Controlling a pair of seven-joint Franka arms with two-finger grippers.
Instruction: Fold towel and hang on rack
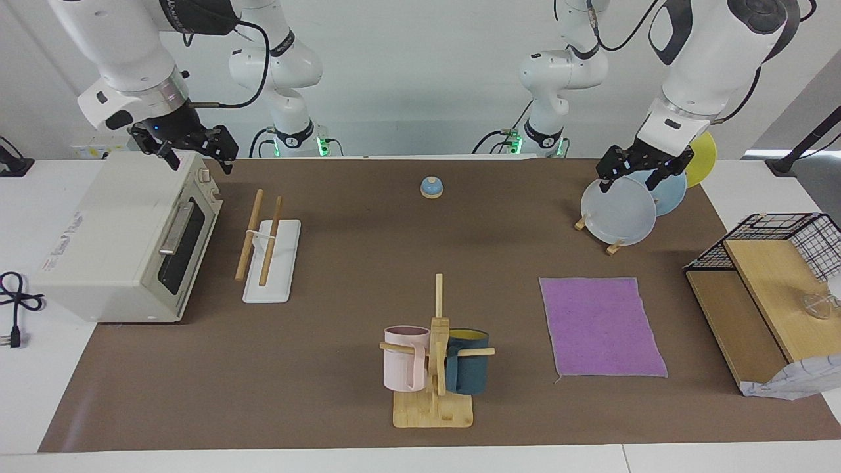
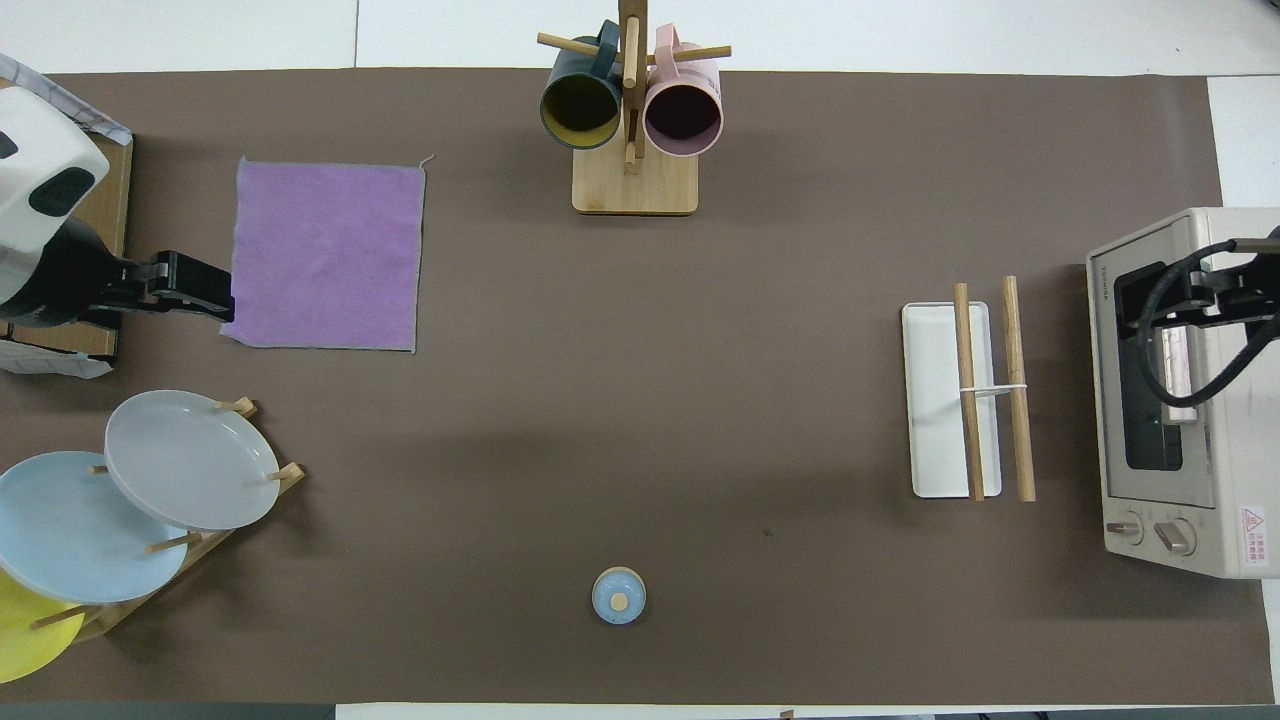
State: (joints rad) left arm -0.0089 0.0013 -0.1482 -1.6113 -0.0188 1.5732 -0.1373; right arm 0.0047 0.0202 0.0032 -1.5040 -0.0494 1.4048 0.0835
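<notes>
The towel (image 1: 601,326) is spread flat on the brown mat (image 1: 368,249), purple face up, toward the left arm's end of the table, at about 10 o'clock in the overhead view. The rack (image 1: 268,250) is set toward the right arm's end, at about 3 o'clock in the overhead view, with its two wooden rods held over its white base. The towel and the rack are kept well apart, and nothing is hung on the rods. The left gripper (image 1: 642,176) is held up in the air, and nothing is held in it; its fingers are seen spread apart. In the overhead view the left gripper (image 2: 195,288) is seen just beside the towel's edge. The right gripper (image 1: 190,152) is held up over the toaster oven (image 1: 118,243), with its fingers spread and nothing between them. A mug tree (image 1: 433,368) with a pink mug and a dark mug is placed at 12 o'clock in the overhead view. A small blue bell (image 1: 431,188) is placed at 6 o'clock there, near the robots
</notes>
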